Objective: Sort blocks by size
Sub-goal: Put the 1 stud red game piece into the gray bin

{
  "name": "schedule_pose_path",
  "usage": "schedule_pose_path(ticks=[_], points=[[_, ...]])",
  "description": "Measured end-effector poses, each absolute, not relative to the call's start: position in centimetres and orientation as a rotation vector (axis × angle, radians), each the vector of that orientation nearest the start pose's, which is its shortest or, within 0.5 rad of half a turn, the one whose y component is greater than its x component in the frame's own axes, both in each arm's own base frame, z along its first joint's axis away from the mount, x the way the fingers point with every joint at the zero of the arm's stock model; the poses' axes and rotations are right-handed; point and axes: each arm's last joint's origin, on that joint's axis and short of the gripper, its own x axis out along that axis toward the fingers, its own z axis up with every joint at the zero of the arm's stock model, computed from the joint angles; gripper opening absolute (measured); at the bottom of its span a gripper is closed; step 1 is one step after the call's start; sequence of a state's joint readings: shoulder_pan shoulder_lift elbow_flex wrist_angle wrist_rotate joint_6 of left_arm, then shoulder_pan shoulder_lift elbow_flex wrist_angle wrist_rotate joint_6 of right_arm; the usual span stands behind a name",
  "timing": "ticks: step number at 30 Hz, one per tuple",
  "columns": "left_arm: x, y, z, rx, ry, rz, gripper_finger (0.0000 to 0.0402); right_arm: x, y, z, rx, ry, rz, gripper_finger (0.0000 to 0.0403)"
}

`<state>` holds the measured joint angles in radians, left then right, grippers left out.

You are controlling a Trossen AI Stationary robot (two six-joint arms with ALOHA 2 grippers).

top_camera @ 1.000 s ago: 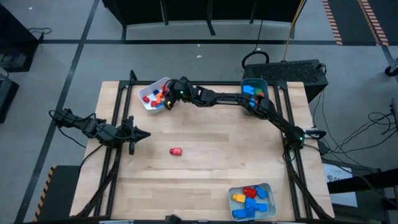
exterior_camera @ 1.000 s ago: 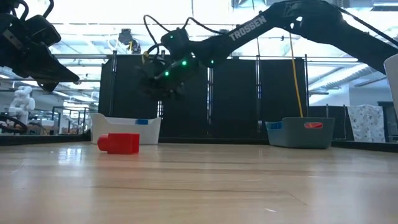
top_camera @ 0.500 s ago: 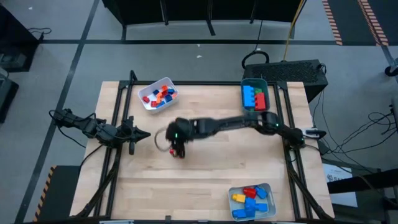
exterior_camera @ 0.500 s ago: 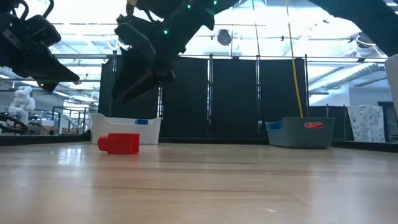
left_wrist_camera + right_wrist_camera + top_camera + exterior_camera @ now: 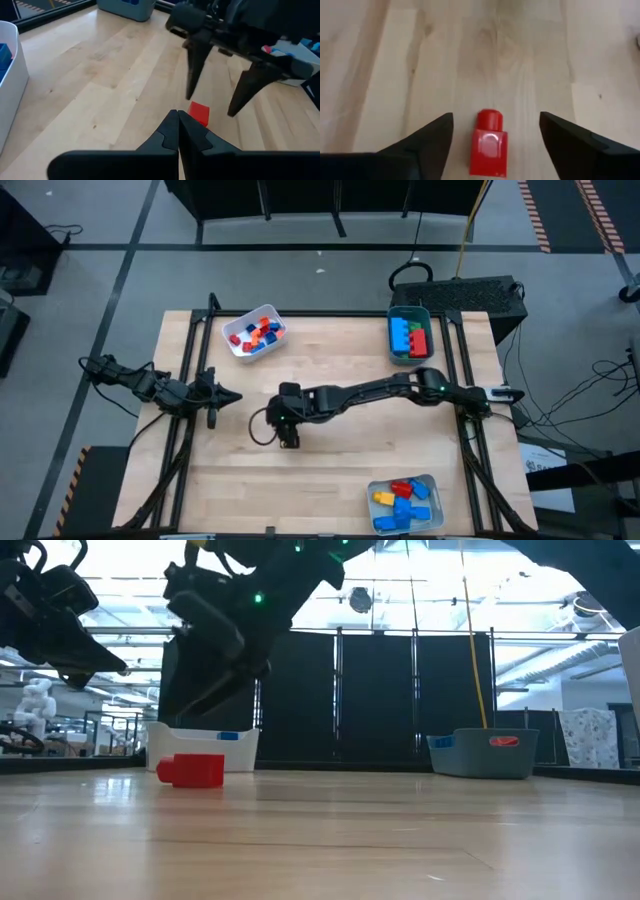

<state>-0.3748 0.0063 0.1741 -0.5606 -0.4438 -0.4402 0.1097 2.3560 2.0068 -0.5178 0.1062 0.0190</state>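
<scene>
High view: red block fully hidden under the right gripper, no point possible there. Low view: the right arm's upper part is cut off by the top edge; white tray shows only its wall, contents mostly hidden. Right wrist view: red block has its near end just above the bottom edge. Blocks in the teal tray are too small to count.

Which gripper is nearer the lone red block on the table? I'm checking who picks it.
The right gripper: it hovers open directly above the red block, fingers either side. The left gripper waits shut off to the block's side, near the table edge.
</scene>
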Motion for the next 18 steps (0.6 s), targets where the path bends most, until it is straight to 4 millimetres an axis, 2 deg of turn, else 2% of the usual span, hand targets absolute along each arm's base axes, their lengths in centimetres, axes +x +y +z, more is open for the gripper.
schedule_pose_path(ticks=[4,9,14,18], points=[[7.4,-1.6,16.9,-0.279,0.34,0.145,0.0002,52.1,5.1,17.1,-0.055,0.89,-0.021,0.031],[7.3,-1.6,16.9,-0.277,0.345,0.145,0.0002,52.2,5.1,15.2,-0.021,0.939,-0.042,0.0312],[7.3,-1.6,16.9,-0.276,0.345,0.145,0.0002,52.0,4.7,14.8,-0.014,0.979,-0.055,0.0288],[7.3,-1.6,16.9,-0.276,0.344,0.145,0.0002,51.9,4.1,14.7,-0.01,0.994,-0.068,0.0247]])
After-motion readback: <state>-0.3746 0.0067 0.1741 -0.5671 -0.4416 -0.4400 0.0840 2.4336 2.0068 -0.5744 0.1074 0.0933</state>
